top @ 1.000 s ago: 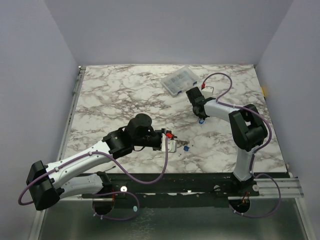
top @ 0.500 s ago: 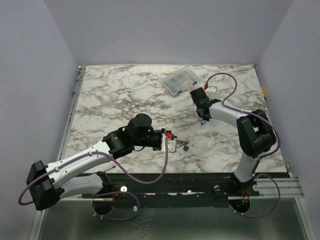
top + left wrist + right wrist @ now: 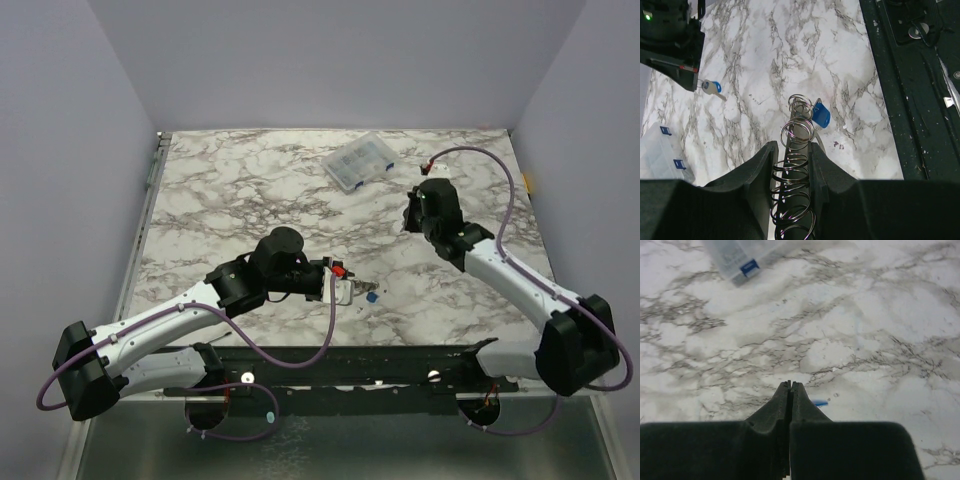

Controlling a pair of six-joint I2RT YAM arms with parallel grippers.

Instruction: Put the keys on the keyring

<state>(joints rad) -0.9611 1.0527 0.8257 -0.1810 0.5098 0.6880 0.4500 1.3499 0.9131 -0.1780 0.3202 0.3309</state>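
Note:
My left gripper [image 3: 343, 291] is shut on the keyring [image 3: 796, 134]; its silvery loops run stacked between the fingers [image 3: 790, 147]. One blue-headed key [image 3: 821, 114] lies at the ring's far end, also in the top view [image 3: 371, 296]. I cannot tell whether it is threaded on. My right gripper [image 3: 407, 222] is shut [image 3: 790, 384] on a second blue-headed key [image 3: 713, 86], held above the marble. A sliver of its blue head [image 3: 821, 403] shows beside the fingers. The green key is out of view.
A clear plastic compartment box [image 3: 358, 160] sits at the back of the marble table [image 3: 240, 190] and shows in both wrist views [image 3: 740, 255] [image 3: 662, 150]. A black rail [image 3: 350, 360] runs along the near edge.
The right arm swung its elbow out to the right and lifted its gripper off the table; the blue key that lay under it is now in its jaws. The left arm has not moved.

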